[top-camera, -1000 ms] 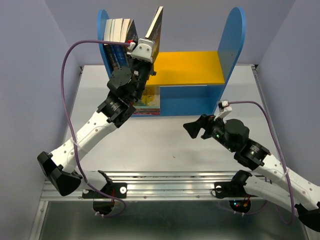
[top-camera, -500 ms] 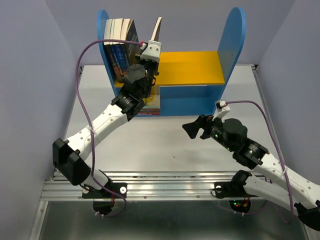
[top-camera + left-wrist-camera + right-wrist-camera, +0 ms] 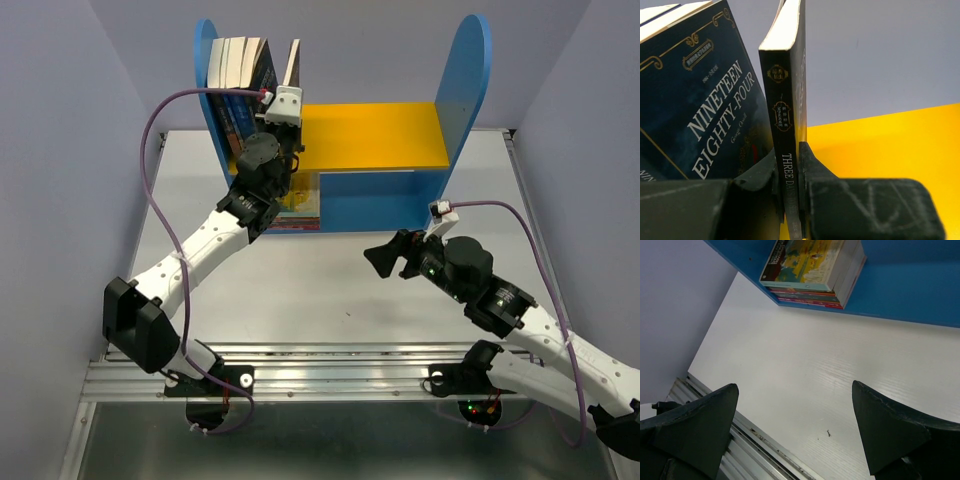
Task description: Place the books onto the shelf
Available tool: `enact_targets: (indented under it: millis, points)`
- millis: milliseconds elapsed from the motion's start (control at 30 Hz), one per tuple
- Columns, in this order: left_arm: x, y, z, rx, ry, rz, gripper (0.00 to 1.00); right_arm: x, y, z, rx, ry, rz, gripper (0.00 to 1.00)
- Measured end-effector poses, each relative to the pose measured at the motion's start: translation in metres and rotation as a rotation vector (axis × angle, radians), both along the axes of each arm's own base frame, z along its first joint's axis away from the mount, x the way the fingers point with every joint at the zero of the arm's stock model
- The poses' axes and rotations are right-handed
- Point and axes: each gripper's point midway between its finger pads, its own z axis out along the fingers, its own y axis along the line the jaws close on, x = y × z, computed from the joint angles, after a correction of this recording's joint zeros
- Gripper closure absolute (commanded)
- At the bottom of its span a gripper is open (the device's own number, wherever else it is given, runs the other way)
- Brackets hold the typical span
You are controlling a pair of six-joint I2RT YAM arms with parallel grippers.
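Over the last second the dark book (image 3: pixel 292 62), spine lettered "Three Days", has swung from a strong tilt to nearly upright. It has also shifted toward 9 o'clock, closer to the books already standing there. It now sits over the left end of the shelf's yellow upper board (image 3: pixel 380 135), just beside the blue "Nineteen Eighty-Four" (image 3: pixel 705 110), which leans at its 9 o'clock. A narrow gap shows between their upper parts.

The left claw (image 3: pixel 788 165) is clamped nearly closed on the dark book's lower spine. One finger presses each cover, and the book rises toward 12 o'clock from the claw. Its bottom edge is hidden, so I cannot tell whether it rests on the board.

A stack of books (image 3: pixel 810 270) lies flat in the shelf's (image 3: pixel 465 80) blue lower compartment.

The right claw (image 3: pixel 795 387) is spread wide and holds nothing, above the tabletop (image 3: pixel 330 280) at the shelf's 5 o'clock.
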Motion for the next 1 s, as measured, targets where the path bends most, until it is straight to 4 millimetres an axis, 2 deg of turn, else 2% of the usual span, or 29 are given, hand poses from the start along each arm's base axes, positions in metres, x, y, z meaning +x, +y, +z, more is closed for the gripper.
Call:
enact_targets:
  millis: [267, 1000]
  points:
    - [0.000, 0.011, -0.001, -0.022, -0.009, 0.013, 1.00, 0.001, 0.001, -0.004, -0.008, 0.009, 0.002, 0.00]
    - [-0.003, 0.025, -0.005, -0.027, -0.044, 0.055, 1.00, 0.001, 0.002, -0.003, -0.008, 0.009, 0.004, 0.00]
